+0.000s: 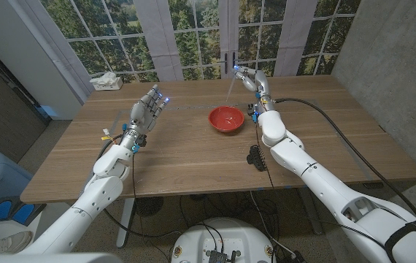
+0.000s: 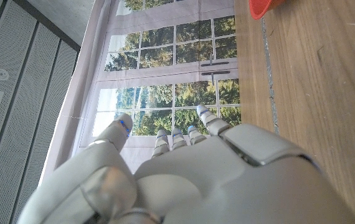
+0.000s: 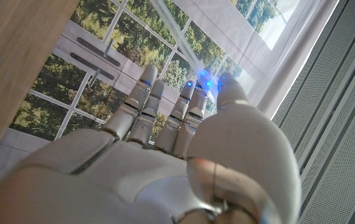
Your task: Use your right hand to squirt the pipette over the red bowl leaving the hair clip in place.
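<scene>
So the right hand (image 1: 248, 77) is up in the air at about 1 o'clock from the red bowl (image 1: 226, 118), pinching the top of the pipette (image 1: 231, 86) between its fingers (image 1: 241, 73). The thin clear stem hangs down and slants toward the bowl, tip not quite over the middle as far as I can tell. Makes sense to hold it high and by the bulb end: a squeeze there should send the liquid down into the bowl, not across the bench (image 1: 193, 157).

The hair clip (image 1: 257, 157) is the black thing lying on the bench at roughly 5 o'clock from the bowl, just beside the right forearm and apart from the bowl. That's the one worry I'd have: the arm passes close by it, so any swing could nudge it.

Left hand (image 1: 147, 113) is well off at 9 o'clock from the bowl, raised, fingers spread and holding nothing. Just parked out of the way, I reckon.
</scene>
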Robot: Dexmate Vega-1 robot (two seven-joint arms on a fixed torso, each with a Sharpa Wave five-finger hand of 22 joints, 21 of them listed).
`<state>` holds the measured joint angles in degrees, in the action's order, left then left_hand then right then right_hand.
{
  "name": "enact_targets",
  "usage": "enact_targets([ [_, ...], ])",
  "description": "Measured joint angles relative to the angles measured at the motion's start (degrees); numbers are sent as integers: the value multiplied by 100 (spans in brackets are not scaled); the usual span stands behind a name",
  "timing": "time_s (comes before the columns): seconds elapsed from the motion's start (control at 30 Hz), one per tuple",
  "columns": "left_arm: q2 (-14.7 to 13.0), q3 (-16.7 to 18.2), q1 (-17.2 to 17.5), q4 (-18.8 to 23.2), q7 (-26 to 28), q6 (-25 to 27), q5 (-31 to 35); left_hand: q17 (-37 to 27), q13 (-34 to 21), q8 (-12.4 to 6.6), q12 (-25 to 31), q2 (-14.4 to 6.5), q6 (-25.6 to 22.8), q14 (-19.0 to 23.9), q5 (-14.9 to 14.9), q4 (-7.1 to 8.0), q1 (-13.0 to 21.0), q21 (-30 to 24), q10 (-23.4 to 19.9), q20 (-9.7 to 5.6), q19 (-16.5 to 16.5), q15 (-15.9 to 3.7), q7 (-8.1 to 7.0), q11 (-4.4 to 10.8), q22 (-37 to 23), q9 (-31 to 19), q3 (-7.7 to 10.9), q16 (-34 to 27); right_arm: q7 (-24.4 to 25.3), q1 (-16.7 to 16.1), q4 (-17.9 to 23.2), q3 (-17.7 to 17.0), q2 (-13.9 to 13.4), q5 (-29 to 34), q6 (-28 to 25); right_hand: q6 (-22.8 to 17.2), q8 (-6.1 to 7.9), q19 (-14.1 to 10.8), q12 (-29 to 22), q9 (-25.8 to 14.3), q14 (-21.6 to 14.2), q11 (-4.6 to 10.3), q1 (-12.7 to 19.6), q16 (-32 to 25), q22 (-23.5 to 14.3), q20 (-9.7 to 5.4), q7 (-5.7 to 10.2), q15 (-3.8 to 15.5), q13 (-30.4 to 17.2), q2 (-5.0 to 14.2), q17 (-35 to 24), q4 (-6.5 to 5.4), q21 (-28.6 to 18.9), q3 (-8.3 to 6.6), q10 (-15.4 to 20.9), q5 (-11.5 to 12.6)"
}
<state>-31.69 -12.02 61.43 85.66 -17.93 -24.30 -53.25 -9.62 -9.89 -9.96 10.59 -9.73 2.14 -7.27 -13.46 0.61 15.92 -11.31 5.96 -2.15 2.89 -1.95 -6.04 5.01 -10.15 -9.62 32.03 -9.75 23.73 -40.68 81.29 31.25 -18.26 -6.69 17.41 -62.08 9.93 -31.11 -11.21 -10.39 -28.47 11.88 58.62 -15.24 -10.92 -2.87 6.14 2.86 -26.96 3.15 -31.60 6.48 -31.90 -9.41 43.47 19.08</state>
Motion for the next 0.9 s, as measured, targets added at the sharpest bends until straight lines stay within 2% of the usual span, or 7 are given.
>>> enact_targets([
  [0.27, 7, 0, 0, -12, -35, -3, -18, 0, 0, 0, 0, 0, 0, 0, 0, -24, 0, 0, 0, 0, 0, 0, 0, 0, 0, 0, 24, 0, 21, -81, 143, -17, -38, 8, -55, -5, 48, 0, 0, 0, 0, 0, -5, 23, 0, 0, 0, 0, -29, -5, 28, 0, 0, 0, 0, 22],
  [0.37, 8, 0, 2, -14, -44, -8, -23, 0, 0, 0, 0, 0, 0, 0, 0, -24, 0, 0, 0, 0, 0, 0, 0, 0, 0, 0, 24, 0, 23, -112, 203, -22, -54, 10, -72, -181, 127, 0, 0, 0, 0, 0, -4, 23, -1, 0, 33, 0, -29, -5, 28, 0, 0, 0, 1, 44],
  [0.5, 9, 2, 11, -15, -54, -17, -30, 0, 0, 0, 0, 0, 0, 0, 0, -24, 0, 0, 0, 0, 0, 0, 0, 0, 0, 0, 24, 0, 24, -156, 274, -29, -76, 12, -98, -234, 136, 0, -26, -1, 0, 0, -4, 23, -1, 0, 17, 0, -29, -5, 28, 0, 0, 0, 1, 44],
  [0.6, 9, 8, 19, -15, -69, -23, -37, 0, 0, 0, 0, 0, 0, 0, 0, -24, 0, 0, 0, 0, 0, 0, 0, 0, 0, 0, 24, 0, 31, -218, 370, -40, -104, 20, -105, -664, 270, 0, -102, 0, -24, 11, -51, -3, -1, 0, -37, -22, -57, 59, -5, 7, -28, -8, 81, 43],
  [0.67, 9, 11, 22, -15, -76, -25, -40, 0, 0, 0, 0, 0, 0, 0, 0, -24, 0, 0, 0, 0, 0, 0, 0, 0, 0, 0, 24, 0, 38, -265, 440, -48, -127, 29, -106, -807, 282, -2, -115, -1, -53, 30, 34, -4, -1, -2, -63, -10, -57, 140, -15, 43, -32, -43, 158, 43],
  [0.8, 10, 13, 24, -16, -95, -29, -47, 0, 0, 0, 0, 2, 0, 0, 0, -24, -1, 0, 0, 0, 0, 0, 0, 0, 0, 0, 24, 0, 64, -361, 563, -71, -172, 57, -106, -875, 282, -21, -115, -1, -53, 9, 34, -4, -1, -20, -70, -10, -57, 139, -3, 41, -55, -41, 179, 43],
  [0.9, 10, 13, 21, -23, -120, -31, -49, 0, 0, 0, 0, 24, 0, 0, 0, -24, -24, 0, 0, 0, 0, 0, 0, 0, 0, 0, 24, 0, 82, -418, 641, -83, -194, 79, -100, -859, 282, -64, -115, -1, -105, 9, 34, -4, -1, 23, -86, 1, -40, 139, 1, 57, -55, -25, 178, 43],
])
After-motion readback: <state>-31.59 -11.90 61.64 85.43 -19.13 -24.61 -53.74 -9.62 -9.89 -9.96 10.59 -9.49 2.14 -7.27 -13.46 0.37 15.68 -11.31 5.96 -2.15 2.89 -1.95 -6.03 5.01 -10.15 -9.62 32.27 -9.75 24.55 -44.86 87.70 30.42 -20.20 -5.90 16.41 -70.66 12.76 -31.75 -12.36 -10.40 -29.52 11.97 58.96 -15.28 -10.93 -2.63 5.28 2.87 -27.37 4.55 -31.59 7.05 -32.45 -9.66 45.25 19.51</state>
